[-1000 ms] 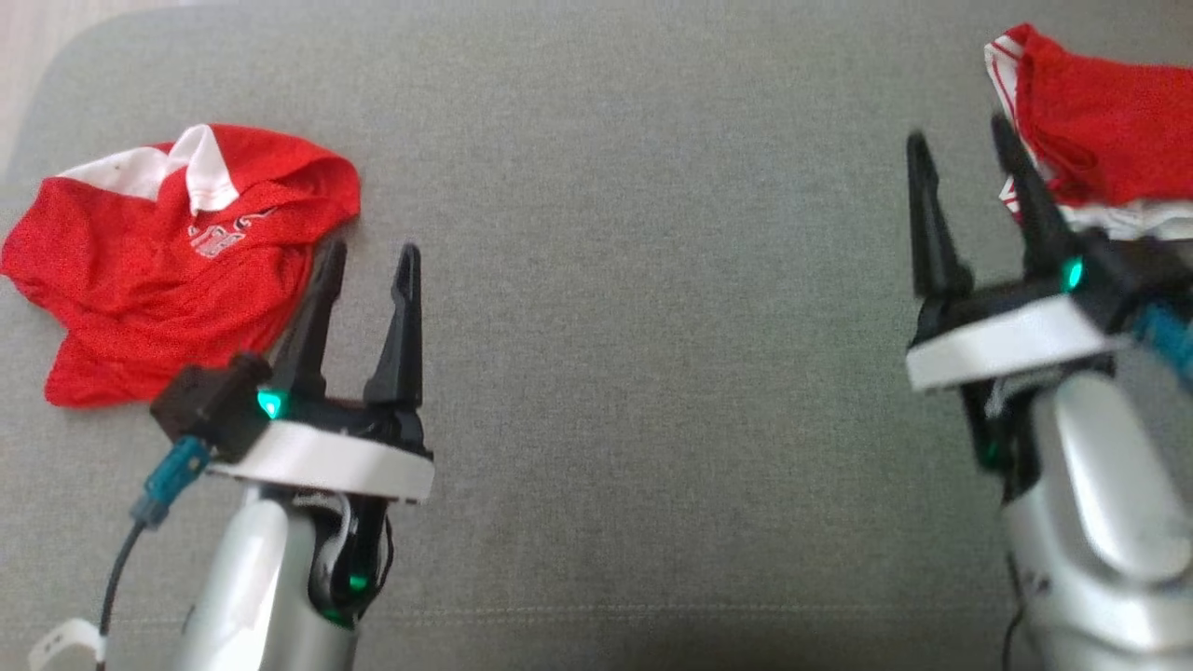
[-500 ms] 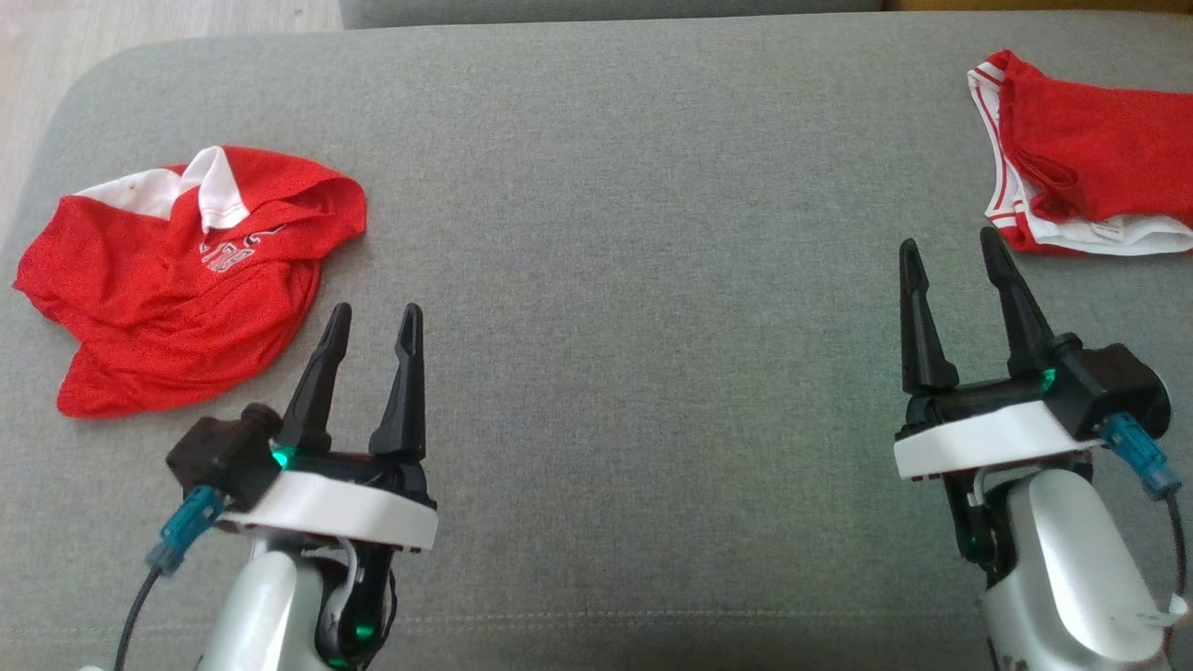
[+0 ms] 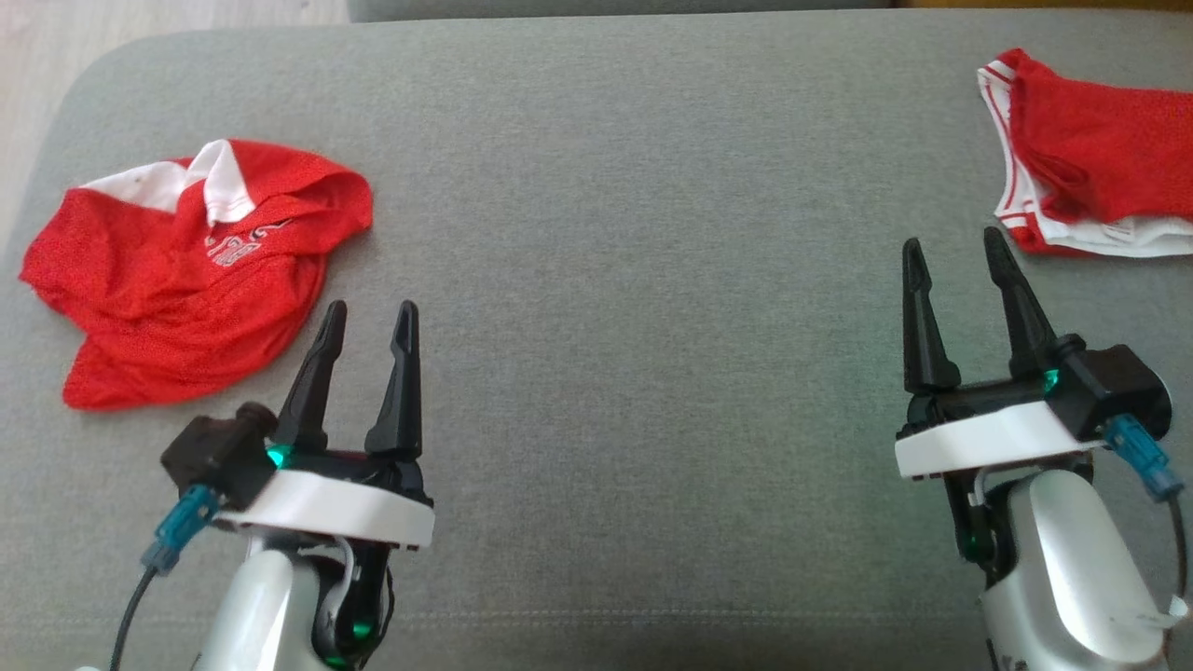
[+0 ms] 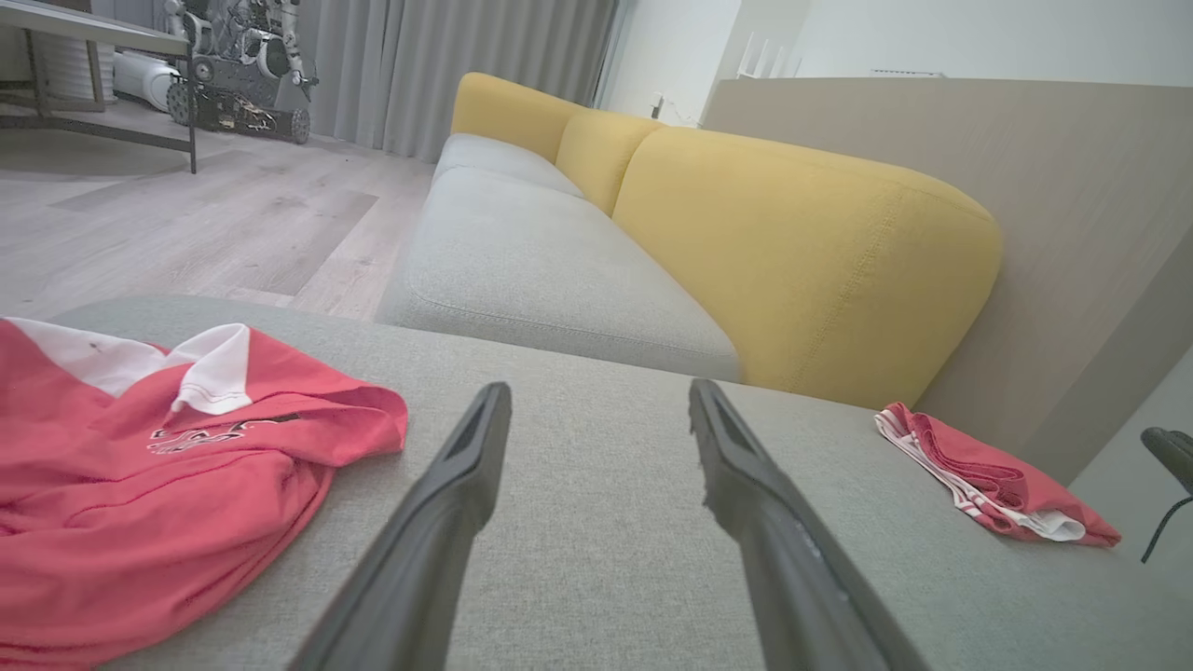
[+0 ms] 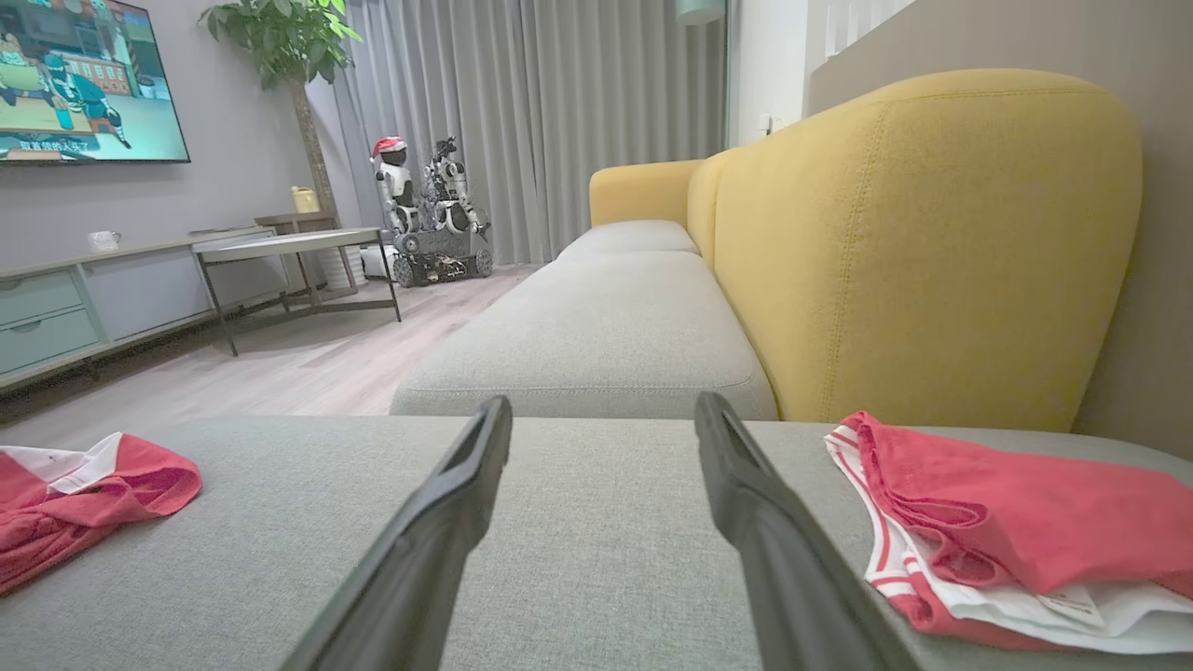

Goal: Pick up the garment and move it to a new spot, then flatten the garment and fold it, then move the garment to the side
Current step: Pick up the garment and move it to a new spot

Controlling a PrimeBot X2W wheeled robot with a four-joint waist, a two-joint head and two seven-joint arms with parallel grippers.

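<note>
Grey sofa seat (image 3: 652,233): broad flat upholstered surface that carries everything. In the wrist views a yellow backrest (image 5: 923,233) rises behind it at the far right, and a pale wood floor (image 4: 186,224) lies beyond the seat's left end.

Red polo shirt (image 3: 177,280): lies crumpled at the left end of the seat, unfolded, in a loose bunched heap. Its white collar (image 3: 219,182) is turned up on the far side, and white lettering shows just below the collar, too creased to read. Nothing touches the shirt.

Folded red garment (image 3: 1090,158): sits at the far right end of the seat near the backrest, well apart from the shirt. It is a flat stack with white striped edging along its left and near sides. The right edge is cut off in the head view.

Left end effector (image 3: 371,308): fingers spread apart, nothing between them. It hovers over bare seat just beside the shirt's near right edge, apart from the cloth, fingers pointing away from the robot.

Right end effector (image 3: 953,239): fingers likewise spread and empty. It sits over bare seat near the folded garment's near left corner, without contact.
</note>
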